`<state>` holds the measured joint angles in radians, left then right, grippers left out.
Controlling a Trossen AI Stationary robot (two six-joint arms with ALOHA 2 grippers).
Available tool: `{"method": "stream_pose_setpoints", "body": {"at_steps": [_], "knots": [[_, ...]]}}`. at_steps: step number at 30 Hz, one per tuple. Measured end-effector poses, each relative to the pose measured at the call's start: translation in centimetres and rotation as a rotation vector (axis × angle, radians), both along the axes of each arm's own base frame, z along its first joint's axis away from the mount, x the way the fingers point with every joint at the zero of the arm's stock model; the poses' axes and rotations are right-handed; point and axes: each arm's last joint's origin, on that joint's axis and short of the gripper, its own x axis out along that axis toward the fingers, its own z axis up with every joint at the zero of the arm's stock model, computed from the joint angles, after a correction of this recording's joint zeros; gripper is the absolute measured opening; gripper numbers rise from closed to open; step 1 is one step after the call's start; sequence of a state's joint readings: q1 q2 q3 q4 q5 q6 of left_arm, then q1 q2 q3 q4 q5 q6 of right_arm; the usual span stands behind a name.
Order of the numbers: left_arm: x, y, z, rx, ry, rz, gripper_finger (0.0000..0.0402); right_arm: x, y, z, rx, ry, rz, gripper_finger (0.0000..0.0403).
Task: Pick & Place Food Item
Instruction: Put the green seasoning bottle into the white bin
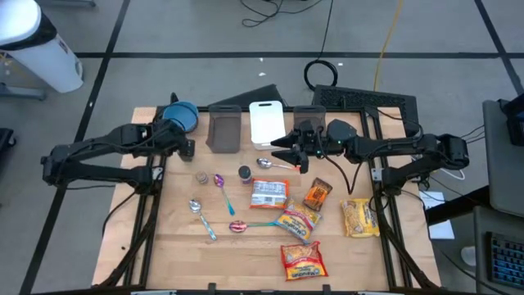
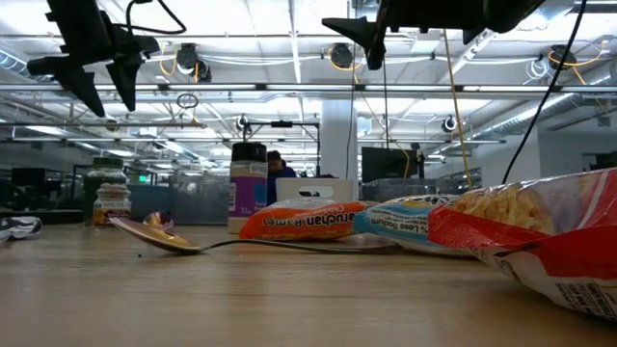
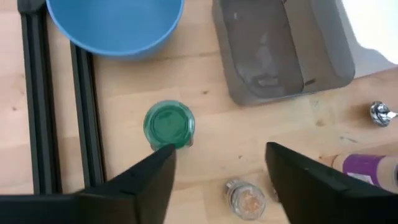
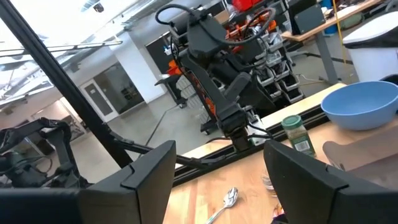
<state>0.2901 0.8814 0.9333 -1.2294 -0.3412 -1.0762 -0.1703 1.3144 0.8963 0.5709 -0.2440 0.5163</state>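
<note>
Both pincers hover agape, gripping nothing. Left pincer (image 3: 217, 177) hangs above a green-lidded jar (image 3: 168, 125) — blue bowl (image 3: 115, 25) beyond, rim cut off. Right pincer (image 1: 282, 153) hangs above the counter (image 1: 172, 238); ramen packet (image 1: 268, 193) lies near (label unreadable).

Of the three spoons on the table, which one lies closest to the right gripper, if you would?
The plain silver spoon beside the right gripper; the purple and red ones lie farther away.

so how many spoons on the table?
4: silver spoon by the right end effector, purple spoon mid-table, silver spoon front-left, red spoon beside it. None visibly hidden.
</note>
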Motion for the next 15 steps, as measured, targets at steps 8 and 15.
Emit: {"method": "stream_pose_setpoints", "body": {"at_steps": [8, 15], "knots": [[-0.4, 0.7, -0.3, -0.045, 0.064, -0.031, 0.0359, 0.0, 0.0, 0.0, -0.002, 0.0, 0.002, 0.0237], [0.1, 1.3, -0.9, -0.069, 0.131, -0.015, 0.0368, 0.0, 0.0, 0.0, -0.004, 0.0, 0.002, 0.0238]]}}
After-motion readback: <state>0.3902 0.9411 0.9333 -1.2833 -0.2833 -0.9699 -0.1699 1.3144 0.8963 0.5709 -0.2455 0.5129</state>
